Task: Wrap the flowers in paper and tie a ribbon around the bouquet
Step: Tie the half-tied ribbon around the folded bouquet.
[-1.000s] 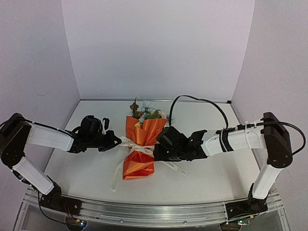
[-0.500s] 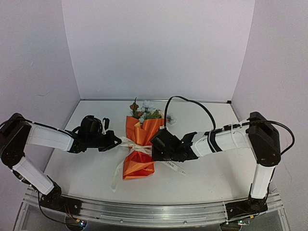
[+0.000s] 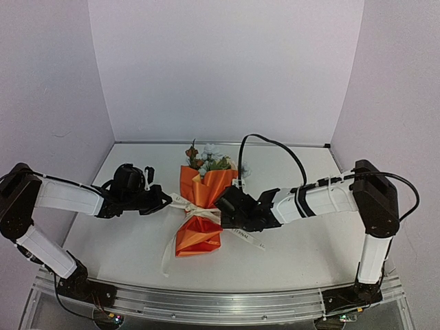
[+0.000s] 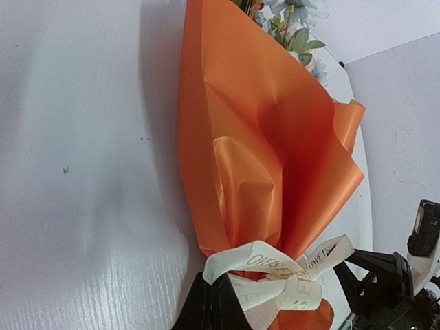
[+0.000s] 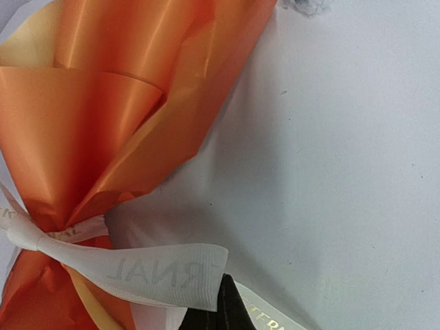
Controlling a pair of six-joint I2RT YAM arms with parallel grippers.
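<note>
- the bouquet point(image 3: 199, 213) lies in the middle of the white table point(image 3: 302, 254). its flower end points away from me.
- the flowers point(image 3: 206, 159) poke out of the far end of the orange paper point(image 3: 210, 184).
- the ribbon point(image 3: 194, 208) goes around the thin middle of the paper, and i see loops there. one loose end runs toward the near left. another lies to the near right, under my right arm.
- my left gripper point(image 3: 167, 200) is just left of the thin middle. its fingers point(image 4: 210, 311) are pressed together on the ribbon.
- my right gripper point(image 3: 221, 204) is just right of the thin middle. its fingers point(image 5: 225, 309) are pressed together too, pinching a ribbon loop on that side.
- both arms reach in from the sides.
</note>
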